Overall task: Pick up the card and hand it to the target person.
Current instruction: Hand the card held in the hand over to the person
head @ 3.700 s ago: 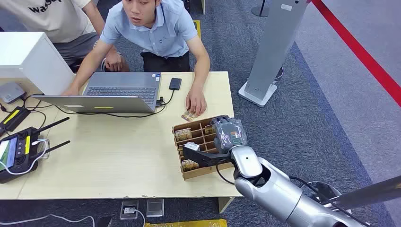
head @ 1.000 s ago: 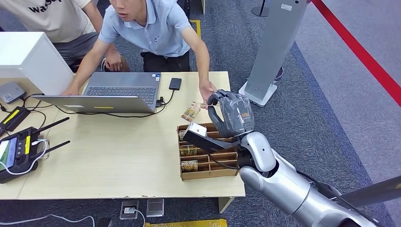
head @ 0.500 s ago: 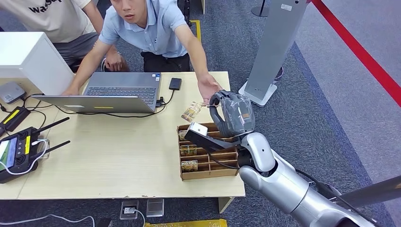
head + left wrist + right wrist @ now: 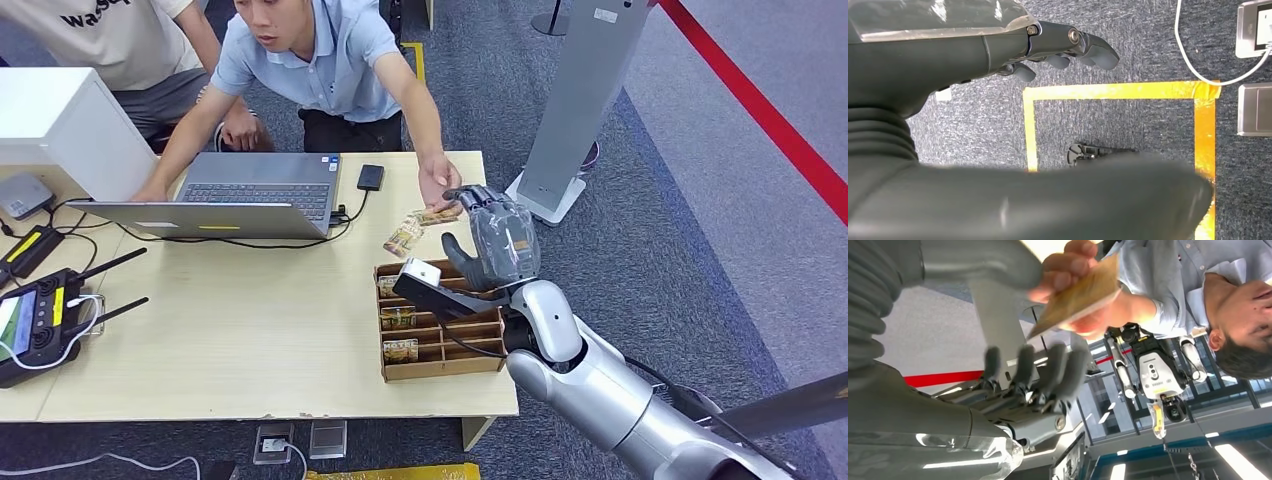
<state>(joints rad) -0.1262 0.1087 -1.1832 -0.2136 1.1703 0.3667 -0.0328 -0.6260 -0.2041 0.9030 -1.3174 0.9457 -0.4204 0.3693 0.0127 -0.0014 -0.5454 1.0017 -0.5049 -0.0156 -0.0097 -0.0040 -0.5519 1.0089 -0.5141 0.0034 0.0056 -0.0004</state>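
Observation:
The tan card [image 4: 438, 214] hangs just off the table's far right part, pinched in the hand [image 4: 436, 187] of the person in the blue shirt. My right hand [image 4: 497, 238] is raised beside it with its fingers spread, above the wooden compartment box [image 4: 440, 345]. In the right wrist view the card [image 4: 1080, 292] sits in the person's hand [image 4: 1068, 265], apart from my fingers [image 4: 1038, 372]. My left hand [image 4: 998, 45] hangs over the carpet, fingers extended and holding nothing.
Another card [image 4: 403, 238] lies on the table beside the box, which holds several more. A laptop [image 4: 255, 190], a phone [image 4: 370, 177] and a remote controller [image 4: 35, 320] are on the table. A grey pillar stand [image 4: 575, 100] rises at the right. A second person sits back left.
The person's hand has closed on the card and drawn it slightly away. My right hand's fingers have spread off the card. The arm has stayed raised.

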